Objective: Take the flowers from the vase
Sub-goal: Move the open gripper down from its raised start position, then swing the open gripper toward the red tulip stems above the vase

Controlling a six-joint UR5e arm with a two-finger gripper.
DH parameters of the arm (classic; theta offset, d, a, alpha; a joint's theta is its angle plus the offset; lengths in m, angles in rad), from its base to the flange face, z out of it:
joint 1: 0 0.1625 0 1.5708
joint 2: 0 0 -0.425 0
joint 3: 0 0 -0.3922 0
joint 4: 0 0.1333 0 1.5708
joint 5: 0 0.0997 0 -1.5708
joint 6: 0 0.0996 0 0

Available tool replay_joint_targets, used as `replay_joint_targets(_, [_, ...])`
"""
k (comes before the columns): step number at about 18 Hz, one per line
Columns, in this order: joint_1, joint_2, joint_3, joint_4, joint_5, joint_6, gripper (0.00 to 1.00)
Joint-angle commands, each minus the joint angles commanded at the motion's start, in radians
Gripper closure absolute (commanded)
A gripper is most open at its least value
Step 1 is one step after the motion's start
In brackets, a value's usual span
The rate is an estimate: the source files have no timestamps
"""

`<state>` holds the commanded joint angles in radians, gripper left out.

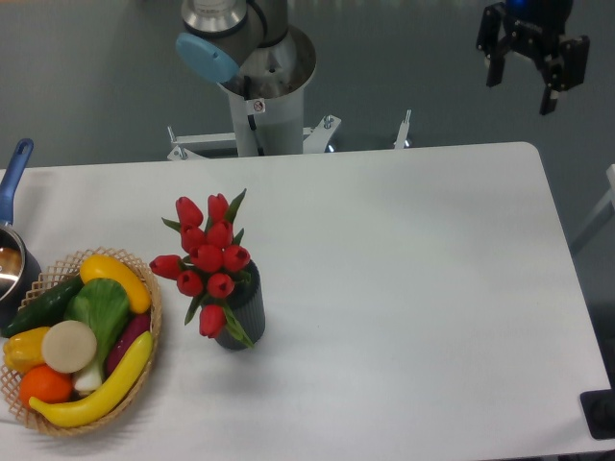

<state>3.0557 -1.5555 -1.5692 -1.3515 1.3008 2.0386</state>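
White worktop (404, 288) is filling most of the frame and lying closest to the lens, carrying everything else. Along its lower left edge a woven basket (144, 384) is sitting, heaped with toy fruit and vegetables (86, 336); a pot with a blue handle (14, 173) is poking in at the far left. Near the basket but not touching it, left of centre, the flowers (207, 259) are standing in the vase (245, 312), red buds spreading wider than its dark ribbed body and leaning toward the upper left.

Far off in the upper right corner, beyond the worktop's edge, the gripper (530, 67) is hanging with its dark fingers parted and nothing between them, well apart from the bunch.

The step in hand looks like the approach, with nothing yet grasped. To do it well, the arm should be crossing to a spot above the bunch, coming down with fingers spread wide, and closing on the green stems just above the vase mouth rather than on the buds. Lifting along the stems' tilt should be keeping the vase from tipping toward the basket.
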Motion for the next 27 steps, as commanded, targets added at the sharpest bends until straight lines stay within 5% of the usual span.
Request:
replay_joint_targets(7, [0.003, 0.002, 0.000, -0.002, -0.027, -0.017, 0.00])
replay_joint_targets(18, [-0.011, 0.026, -0.089, 0.003, -0.155, -0.290, 0.00])
replay_joint_targets(27, [-0.066, 0.069, -0.258, 0.219, -0.236, -0.491, 0.00])
